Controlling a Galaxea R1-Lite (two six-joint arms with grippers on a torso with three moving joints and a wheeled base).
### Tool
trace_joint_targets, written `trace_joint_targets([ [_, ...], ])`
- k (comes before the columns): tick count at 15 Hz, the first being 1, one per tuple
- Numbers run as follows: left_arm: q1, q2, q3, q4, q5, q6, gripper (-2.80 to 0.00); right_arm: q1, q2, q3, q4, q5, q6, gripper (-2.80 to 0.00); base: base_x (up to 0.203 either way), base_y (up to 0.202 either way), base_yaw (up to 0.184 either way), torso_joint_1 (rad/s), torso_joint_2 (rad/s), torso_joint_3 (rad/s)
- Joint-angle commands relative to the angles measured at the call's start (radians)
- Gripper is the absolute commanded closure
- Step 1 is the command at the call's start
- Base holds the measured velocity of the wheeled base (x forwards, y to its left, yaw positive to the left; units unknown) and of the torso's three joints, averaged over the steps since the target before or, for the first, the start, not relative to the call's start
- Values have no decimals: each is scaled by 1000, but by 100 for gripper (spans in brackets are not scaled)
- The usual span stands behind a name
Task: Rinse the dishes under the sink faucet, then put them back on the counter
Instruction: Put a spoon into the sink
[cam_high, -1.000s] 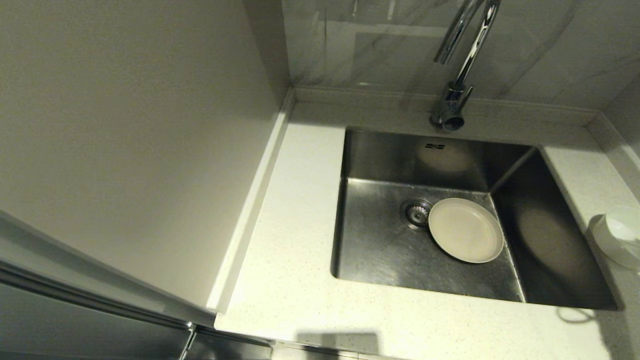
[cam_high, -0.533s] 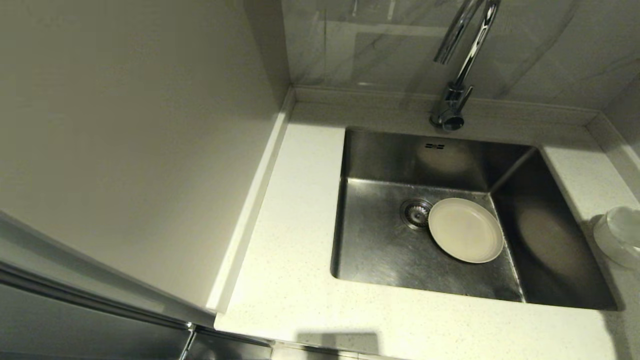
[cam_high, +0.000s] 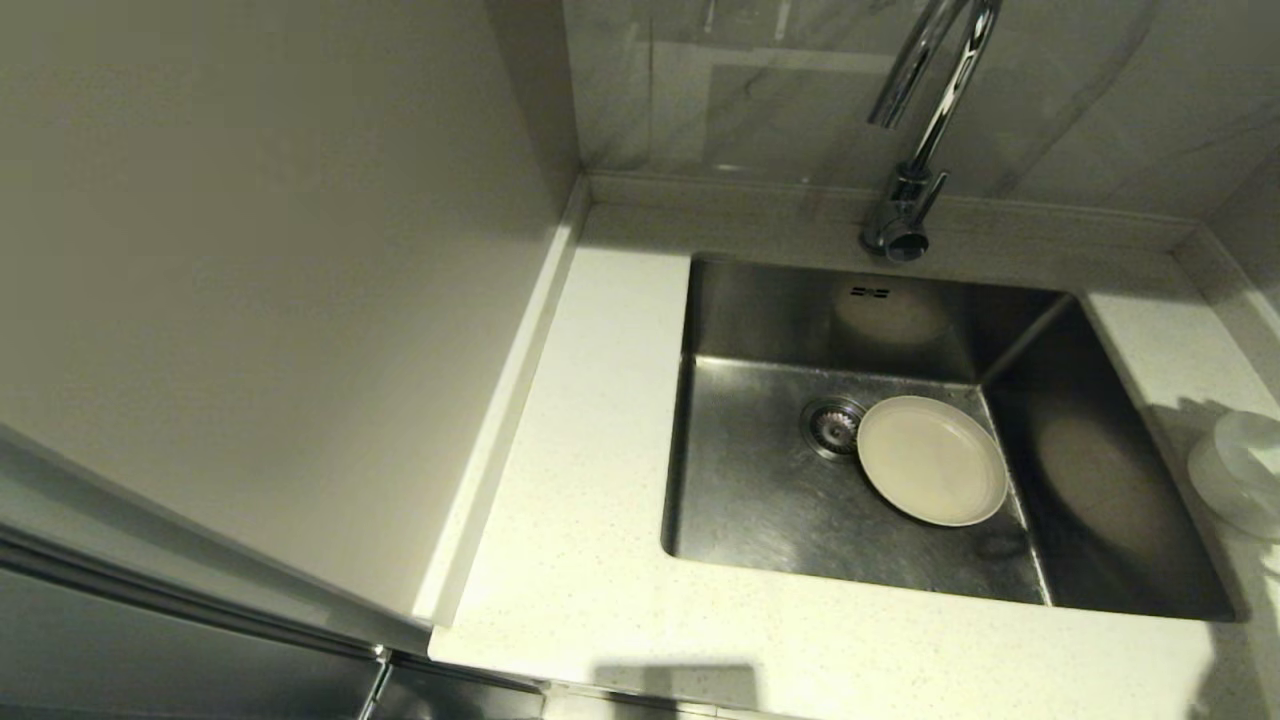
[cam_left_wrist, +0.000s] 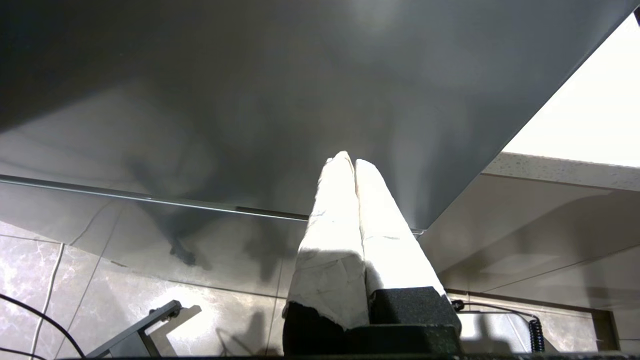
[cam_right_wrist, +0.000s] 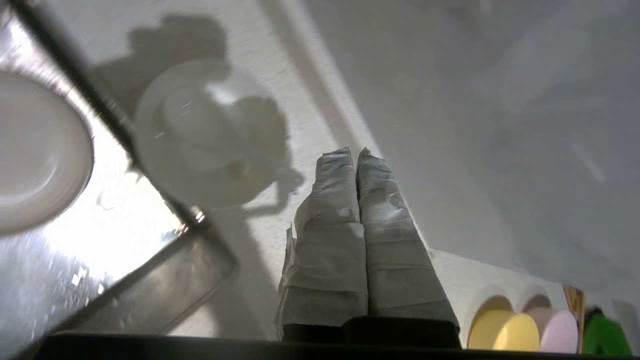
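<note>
Cream plate (cam_high: 932, 460) lies flat in the sink (cam_high: 760, 500); white bowl (cam_high: 1240, 470) on the counter (cam_high: 600, 560), nearer my right gripper (cam_right_wrist: 356, 152). Both grippers' fingers pressed together, empty; left gripper (cam_left_wrist: 348, 159) parked low, well apart.

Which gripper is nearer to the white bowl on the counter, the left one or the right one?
The right. The right gripper hangs over the counter beside the bowl, fingers together. The left gripper is down by a dark cabinet front, with no bowl in its view.

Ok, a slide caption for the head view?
Cream plate lies in the sink beside the drain strainer; white bowl waits on the counter.
</note>
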Motion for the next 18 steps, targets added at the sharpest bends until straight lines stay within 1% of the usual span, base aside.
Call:
trace_joint_targets([
  [1,0,-3,0,-1,0,-1,0,0,21,4,5,35,-19,0,0,0,0,0,0,0],
  [2,0,-4,0,-1,0,-1,0,0,22,8,5,61,-15,0,0,0,0,0,0,0],
  [3,0,-3,0,-1,0,-1,0,0,23,22,5,107,-9,0,0,0,0,0,0,0],
  [4,0,-3,0,-1,0,-1,0,0,27,48,4,126,7,0,0,0,0,0,0,0],
  [6,0,-3,0,-1,0,-1,0,0,35,86,3,137,38,0,0,0,0,0,0,0],
  [11,0,-3,0,-1,0,-1,0,0,61,99,2,229,32,0,0,0,0,0,0,0],
  [16,0,-3,0,-1,0,-1,0,0,97,98,-1,232,2,0,0,0,0,0,0,0],
  [17,0,-3,0,-1,0,-1,0,0,107,89,-1,232,0,-280,0,0,0,0,0,0],
  [18,0,-3,0,-1,0,-1,0,0,121,76,-1,236,0,-280,0,0,0,0,0,0],
])
